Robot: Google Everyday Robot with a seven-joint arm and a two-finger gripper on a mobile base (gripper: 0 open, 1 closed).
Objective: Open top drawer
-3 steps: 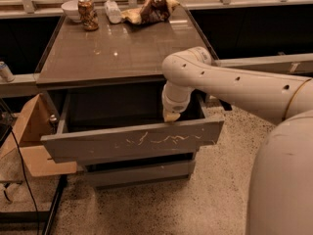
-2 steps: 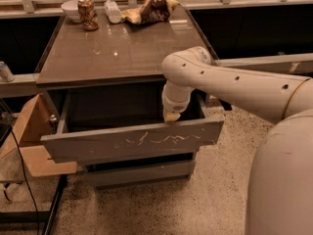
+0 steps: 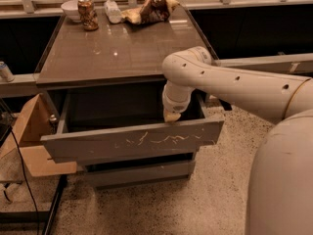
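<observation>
The top drawer [image 3: 132,142] is a wide grey handleless front with white scratch marks across its middle. It stands pulled well out from the cabinet, its dark inside showing. My gripper [image 3: 171,116] reaches down from the white arm [image 3: 234,84] to the top edge of the drawer front, right of its middle, just inside the drawer. Its fingers show below the wrist at the drawer's edge.
A narrower grey drawer front [image 3: 139,173] sits shut below. On the brown cabinet top [image 3: 117,50] at the back are a white bowl [image 3: 71,9], a can [image 3: 87,12], a bottle [image 3: 112,11] and a crumpled bag [image 3: 151,9]. A cardboard box [image 3: 32,141] stands at the left.
</observation>
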